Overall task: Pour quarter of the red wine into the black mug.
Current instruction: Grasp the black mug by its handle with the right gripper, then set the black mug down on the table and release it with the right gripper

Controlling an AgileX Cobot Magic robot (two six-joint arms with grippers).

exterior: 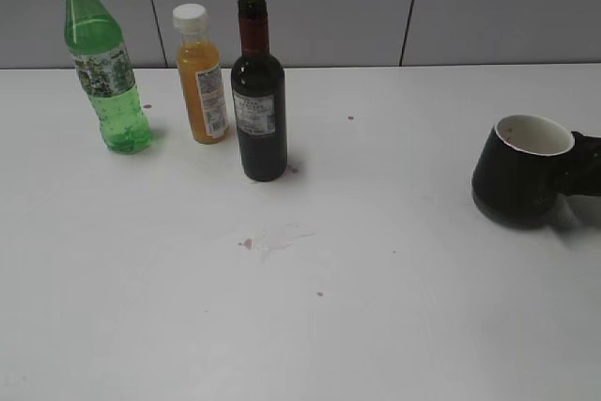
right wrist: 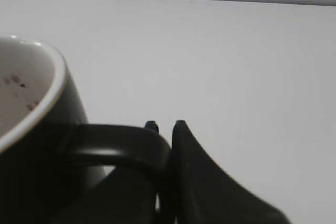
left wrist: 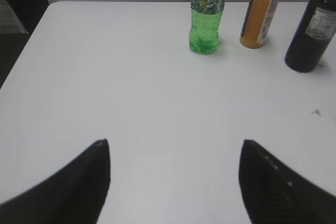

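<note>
The dark red wine bottle [exterior: 258, 91] stands open on the white table, left of centre; it also shows in the left wrist view [left wrist: 313, 30]. The black mug [exterior: 521, 169], white inside, sits at the right and fills the left of the right wrist view [right wrist: 31, 145]. My right gripper [right wrist: 166, 125] is shut on the mug's handle [right wrist: 123, 142]; in the exterior view it shows at the right edge [exterior: 587, 164]. My left gripper [left wrist: 173, 145] is open and empty, well above bare table, short of the bottles.
A green plastic bottle [exterior: 103, 63] and an orange juice bottle [exterior: 200, 77] stand left of the wine bottle. Small wine stains [exterior: 249, 243] mark the table [exterior: 376, 326] in front of it. A grey wall runs behind the table.
</note>
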